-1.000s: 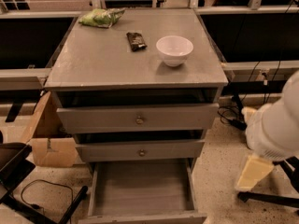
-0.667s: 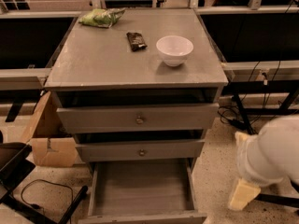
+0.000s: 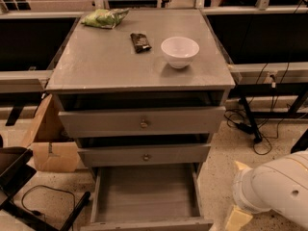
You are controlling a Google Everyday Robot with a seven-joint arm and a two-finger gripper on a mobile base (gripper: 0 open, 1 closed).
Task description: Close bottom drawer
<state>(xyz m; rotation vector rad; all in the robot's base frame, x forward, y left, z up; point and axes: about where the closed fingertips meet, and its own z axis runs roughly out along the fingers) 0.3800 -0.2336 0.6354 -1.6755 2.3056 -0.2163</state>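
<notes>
A grey three-drawer metal cabinet (image 3: 110, 64) stands in the middle of the scene, seen from above and from its near side. Three things sit on its flat top. A green crinkled snack bag (image 3: 105, 18) lies at the far left corner. A small dark wrapped packet (image 3: 140, 42) lies near the middle. A round white bowl (image 3: 179, 51) stands upright just right of the packet, apart from it.

The wide grey top drawer (image 3: 101, 122) and the grey middle drawer (image 3: 106, 156) each have a small brass knob at the centre and a dark gap above the front. The grey bottom drawer (image 3: 144, 191), lowest of the three, is pulled far out toward the near side. Its bare inside shows, and its front panel lies along the near edge of the view.

The robot's bulky white arm (image 3: 276, 191) fills the near right corner, right of the open drawer and not touching it. The cream-coloured gripper (image 3: 237, 219) shows only in part below the arm, just beside the drawer's near right corner. It is open.

A brown cardboard box (image 3: 50, 146) sits on the speckled floor (image 3: 221, 153) to the left of the cabinet. Black cables (image 3: 262, 134) trail across the floor on the right.
</notes>
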